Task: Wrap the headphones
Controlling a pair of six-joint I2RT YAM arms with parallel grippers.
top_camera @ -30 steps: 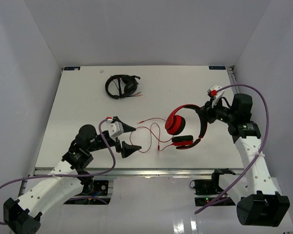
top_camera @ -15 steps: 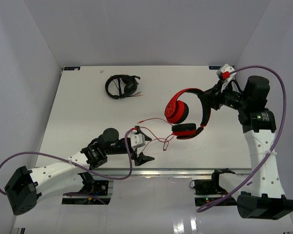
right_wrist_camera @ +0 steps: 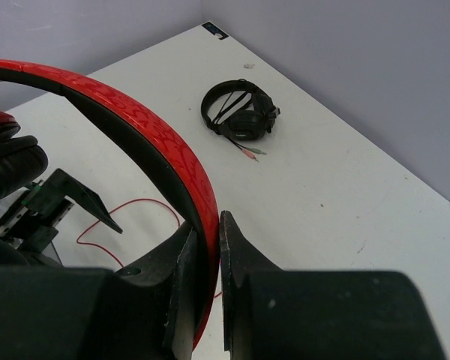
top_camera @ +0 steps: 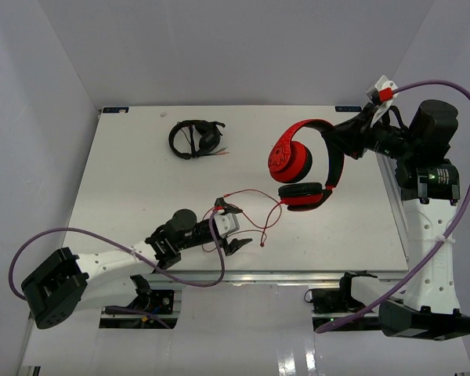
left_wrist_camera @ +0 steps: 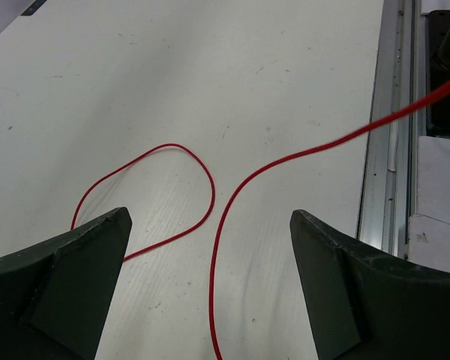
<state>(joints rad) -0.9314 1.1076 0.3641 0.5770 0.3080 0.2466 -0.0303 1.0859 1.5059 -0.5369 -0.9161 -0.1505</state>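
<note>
The red headphones [top_camera: 301,164] hang in the air over the table's right half, held by their headband [right_wrist_camera: 146,127]. My right gripper [top_camera: 343,139] is shut on that headband, also shown in the right wrist view [right_wrist_camera: 208,236]. Their thin red cable [top_camera: 254,210] trails down from the lower ear cup and lies in loops on the table. My left gripper [top_camera: 233,227] is open and low over the table near the front edge. In the left wrist view the left gripper [left_wrist_camera: 210,225] straddles the cable [left_wrist_camera: 217,247], one strand running between the fingers without touching them.
All-black headphones [top_camera: 194,138] lie at the back left of the white table [top_camera: 125,180]; they also show in the right wrist view [right_wrist_camera: 238,114]. The table's metal front rail [left_wrist_camera: 394,150] is on the near side of my left gripper.
My right gripper has lifted the red headphones up and toward the back right. My left arm has stretched right along the front edge, bringing its open gripper over the cable.
</note>
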